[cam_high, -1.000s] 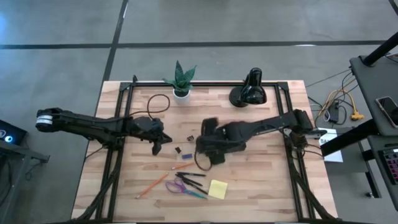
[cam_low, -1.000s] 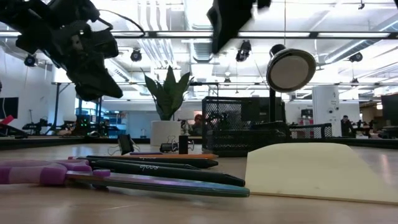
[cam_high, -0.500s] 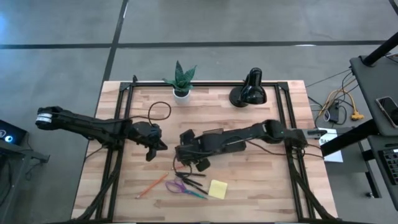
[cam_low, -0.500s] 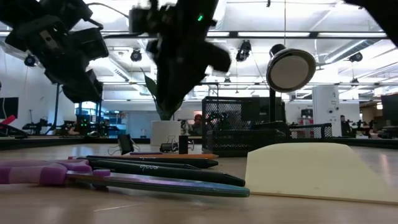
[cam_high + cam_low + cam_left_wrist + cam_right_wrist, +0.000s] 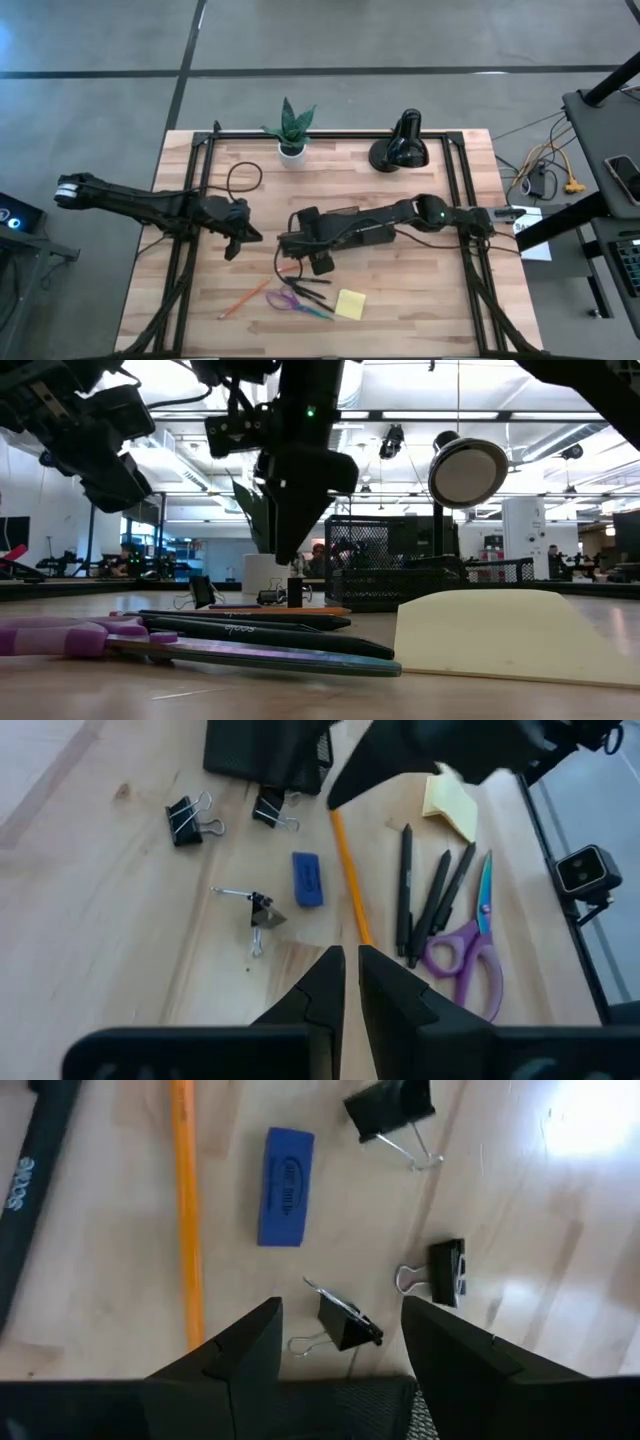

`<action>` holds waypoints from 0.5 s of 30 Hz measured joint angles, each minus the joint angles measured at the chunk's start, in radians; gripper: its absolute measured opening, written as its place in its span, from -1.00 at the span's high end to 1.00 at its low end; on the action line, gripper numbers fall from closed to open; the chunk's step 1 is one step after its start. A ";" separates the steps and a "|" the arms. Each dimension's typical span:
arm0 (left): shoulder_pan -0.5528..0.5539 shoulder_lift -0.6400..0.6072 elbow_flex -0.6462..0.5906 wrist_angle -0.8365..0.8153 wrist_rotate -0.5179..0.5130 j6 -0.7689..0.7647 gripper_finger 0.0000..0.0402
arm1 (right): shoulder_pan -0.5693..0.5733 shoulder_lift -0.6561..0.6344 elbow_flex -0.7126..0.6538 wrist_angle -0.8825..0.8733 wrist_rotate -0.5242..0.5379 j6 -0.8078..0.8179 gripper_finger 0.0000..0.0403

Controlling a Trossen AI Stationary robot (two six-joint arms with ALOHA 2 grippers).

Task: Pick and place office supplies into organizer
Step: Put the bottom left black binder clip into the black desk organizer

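My right gripper (image 5: 340,1310) is open and points down over a cluster of small items left of the dark mesh organizer (image 5: 265,750). Its fingers stand on either side of a black binder clip (image 5: 345,1325), above the wood. A blue eraser (image 5: 285,1185), an orange pencil (image 5: 185,1210) and two more clips (image 5: 390,1110) (image 5: 445,1270) lie close by. In the high view the right gripper (image 5: 298,246) hides these. My left gripper (image 5: 233,248) hovers shut to their left. Purple scissors (image 5: 290,300), black pens (image 5: 305,285) and the yellow sticky pad (image 5: 350,303) lie flat near the table's near edge.
A potted plant (image 5: 290,130) and a black desk lamp (image 5: 400,150) stand along the far edge. A second orange pencil (image 5: 245,297) lies left of the scissors. A dark cable (image 5: 240,180) loops over the wood beside the left arm. Bare wood lies at the near right.
The right gripper has swung from over the table's middle toward the left and come down over the clips and eraser. The left gripper has drawn back a little toward the table's left edge.
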 joint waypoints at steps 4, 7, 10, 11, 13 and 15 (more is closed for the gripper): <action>0.000 -0.042 -0.023 -0.002 0.000 -0.008 0.92 | -0.024 0.000 -0.020 0.000 -0.031 0.051 0.01; 0.000 -0.066 -0.033 -0.001 -0.001 -0.026 0.92 | -0.033 0.000 -0.041 0.000 -0.052 0.088 0.01; 0.000 -0.080 -0.035 -0.009 -0.001 -0.026 0.92 | -0.033 0.000 -0.059 0.002 -0.052 0.096 0.01; 0.000 -0.083 -0.035 -0.010 -0.003 -0.026 0.92 | -0.033 0.000 -0.062 0.001 -0.052 0.095 0.01; 0.000 -0.087 -0.035 -0.009 -0.005 -0.026 0.92 | -0.033 0.000 -0.070 0.007 -0.051 0.088 0.01; 0.000 -0.085 -0.035 -0.010 -0.011 -0.026 0.92 | -0.033 0.000 -0.079 0.010 -0.042 0.085 0.01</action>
